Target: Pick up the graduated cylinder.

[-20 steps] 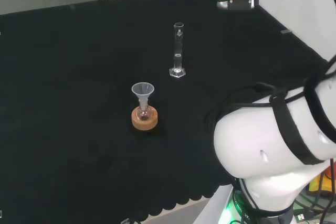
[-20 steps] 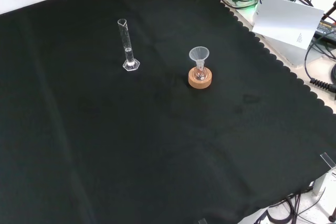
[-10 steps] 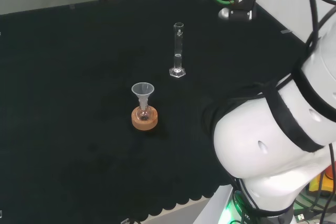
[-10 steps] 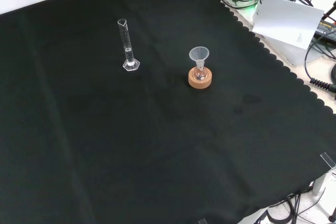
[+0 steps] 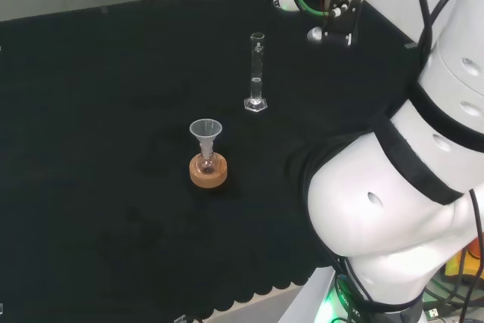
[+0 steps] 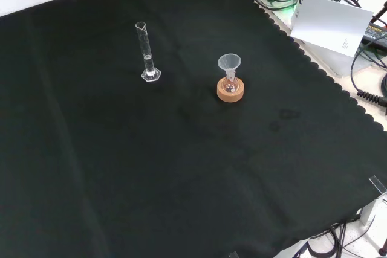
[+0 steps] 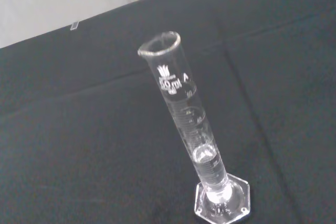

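Clear glass, my graduated cylinder [image 5: 257,72] stands upright on the black cloth [image 5: 113,111], with a little liquid low in its tube. In the head view I see the hand [image 5: 333,13] up and to the right of it, well apart, but I cannot tell if the fingers are open or closed. Nearer to me in that view, a funnel [image 5: 206,134] sits in a small flask on a cork ring [image 5: 208,173].

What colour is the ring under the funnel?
Light brown cork ring, clearest in the front view.
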Robot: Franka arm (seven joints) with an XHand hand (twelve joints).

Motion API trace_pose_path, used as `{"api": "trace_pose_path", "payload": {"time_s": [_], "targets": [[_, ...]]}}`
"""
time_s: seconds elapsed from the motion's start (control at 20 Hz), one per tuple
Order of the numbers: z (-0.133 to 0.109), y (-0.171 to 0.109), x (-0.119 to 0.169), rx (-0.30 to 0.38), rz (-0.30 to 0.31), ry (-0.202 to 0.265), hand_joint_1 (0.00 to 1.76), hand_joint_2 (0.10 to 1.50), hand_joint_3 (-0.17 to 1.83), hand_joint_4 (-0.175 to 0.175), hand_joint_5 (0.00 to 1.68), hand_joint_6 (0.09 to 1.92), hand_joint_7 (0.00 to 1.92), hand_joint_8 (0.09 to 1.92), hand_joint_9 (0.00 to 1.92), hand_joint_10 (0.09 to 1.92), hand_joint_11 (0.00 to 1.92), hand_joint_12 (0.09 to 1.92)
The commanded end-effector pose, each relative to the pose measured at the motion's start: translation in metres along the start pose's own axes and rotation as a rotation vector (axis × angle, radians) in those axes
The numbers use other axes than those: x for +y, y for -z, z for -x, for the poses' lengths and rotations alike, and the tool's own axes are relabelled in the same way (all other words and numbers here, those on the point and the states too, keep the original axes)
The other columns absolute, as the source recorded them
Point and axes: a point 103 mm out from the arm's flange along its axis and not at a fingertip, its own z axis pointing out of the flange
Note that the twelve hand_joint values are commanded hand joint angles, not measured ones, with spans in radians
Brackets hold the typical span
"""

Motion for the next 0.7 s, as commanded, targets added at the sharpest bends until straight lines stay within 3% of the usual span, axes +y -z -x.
{"api": "trace_pose_path", "payload": {"time_s": [0.05, 0.5, 0.7], "targets": [[0.008, -0.027, 0.017, 0.058, 0.012, 0.037, 0.34, 1.25, -0.02, -0.063, 0.40, 0.09, 0.16, 0.66, 0.37, 0.69, 0.08, 1.41], [0.015, -0.058, 0.022, 0.139, 0.006, 0.084, 0.49, 1.20, -0.05, -0.061, 0.40, 0.09, 0.16, 0.67, 0.39, 0.69, 0.09, 1.41], [0.020, -0.069, 0.023, 0.222, -0.002, 0.092, 0.56, 1.16, -0.07, -0.061, 0.40, 0.09, 0.17, 0.67, 0.40, 0.69, 0.09, 1.41]]}}
